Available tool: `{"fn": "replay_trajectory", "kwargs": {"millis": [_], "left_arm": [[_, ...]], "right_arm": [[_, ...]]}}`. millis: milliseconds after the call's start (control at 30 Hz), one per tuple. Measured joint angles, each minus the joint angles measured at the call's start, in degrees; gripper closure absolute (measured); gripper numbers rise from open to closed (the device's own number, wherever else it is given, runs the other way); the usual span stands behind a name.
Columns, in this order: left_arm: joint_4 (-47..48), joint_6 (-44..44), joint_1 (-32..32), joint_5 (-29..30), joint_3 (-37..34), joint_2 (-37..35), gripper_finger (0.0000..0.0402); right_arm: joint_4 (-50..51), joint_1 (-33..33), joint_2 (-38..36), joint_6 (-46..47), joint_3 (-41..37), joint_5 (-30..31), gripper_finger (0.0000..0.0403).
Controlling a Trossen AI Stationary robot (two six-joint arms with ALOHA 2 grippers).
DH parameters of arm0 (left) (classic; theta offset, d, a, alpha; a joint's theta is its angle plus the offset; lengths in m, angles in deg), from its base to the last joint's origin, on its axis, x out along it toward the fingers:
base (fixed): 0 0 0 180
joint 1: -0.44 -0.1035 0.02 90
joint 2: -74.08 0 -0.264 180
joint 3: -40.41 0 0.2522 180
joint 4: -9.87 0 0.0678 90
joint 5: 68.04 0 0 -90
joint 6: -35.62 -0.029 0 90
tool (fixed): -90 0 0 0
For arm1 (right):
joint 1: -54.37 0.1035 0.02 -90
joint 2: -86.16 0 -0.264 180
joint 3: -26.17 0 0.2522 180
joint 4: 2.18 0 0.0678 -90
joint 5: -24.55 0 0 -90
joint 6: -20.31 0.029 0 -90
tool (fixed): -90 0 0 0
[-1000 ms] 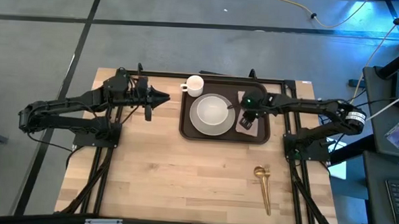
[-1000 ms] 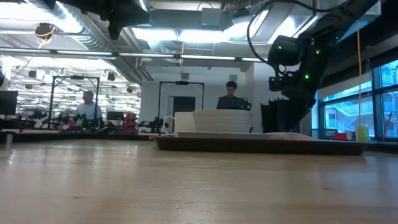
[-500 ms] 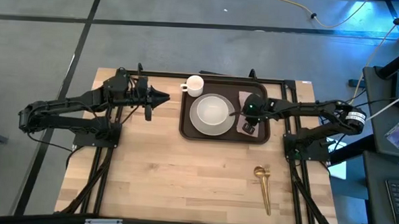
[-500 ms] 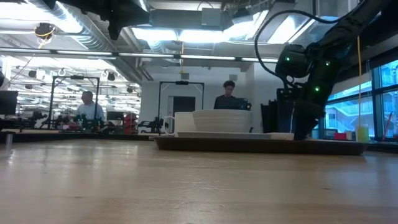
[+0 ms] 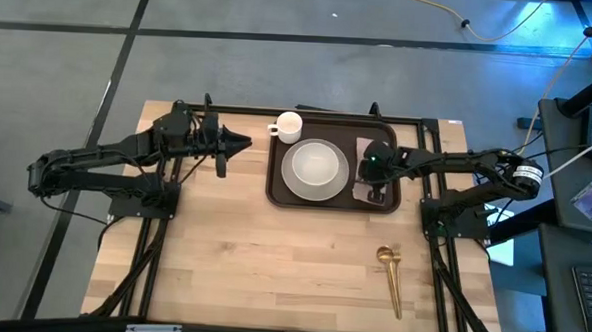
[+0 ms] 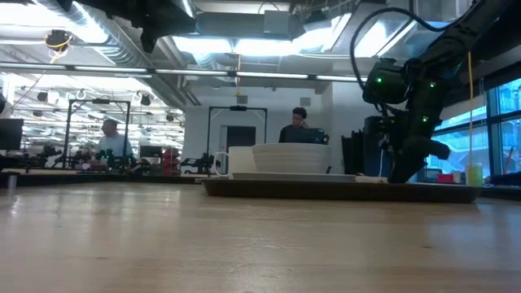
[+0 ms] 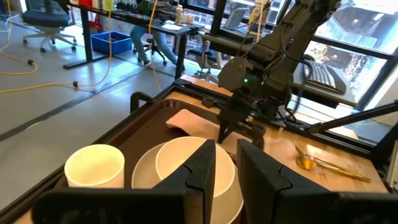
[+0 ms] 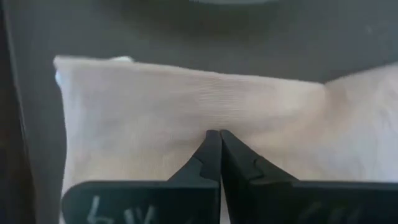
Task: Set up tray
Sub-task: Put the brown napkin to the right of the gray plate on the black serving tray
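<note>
Now my right fingers [image 8: 213,144] press together on the napkin [image 8: 186,112] (nothing pinched, maybe); dragging could bunch it against the tray [image 5: 275,190].

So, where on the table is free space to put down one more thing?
Bare wood spans the near half of the table, left of the gold spoon. The tray is crowded: plate, napkin, and the right tool on the napkin.

Two matte black jointed arms, green indicator lights glowing on the right hand [image 5: 375,186].
</note>
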Motion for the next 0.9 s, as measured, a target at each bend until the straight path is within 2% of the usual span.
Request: {"fn": "replay_trajectory", "kwargs": {"millis": [233,433,567,733,900], "left_arm": [[-0.02,0.02,0.0,0.45,0.0,0.0,0.0343],[-0.01,0.04,-0.01,1.53,0.0,0.01,0.0343],[0.0,1.18,0.0,2.52,0.0,0.0,0.0343],[-0.02,1.38,-0.02,3.05,0.0,0.01,0.0343],[0.0,1.38,-0.01,3.45,0.0,0.0,0.0343]], "right_arm": [[0.04,0.03,0.0,-8.87,0.0,-6.2,0.04],[-0.15,0.03,0.01,-8.28,0.48,-5.21,0.0399],[1.86,0.12,-0.05,-7.94,3.7,-5.27,0.0399],[5.26,-0.24,-0.16,2.36,9.51,-5.16,0.0399],[5.73,-3.76,-0.18,24.87,11.15,-0.45,0.0399]]}}
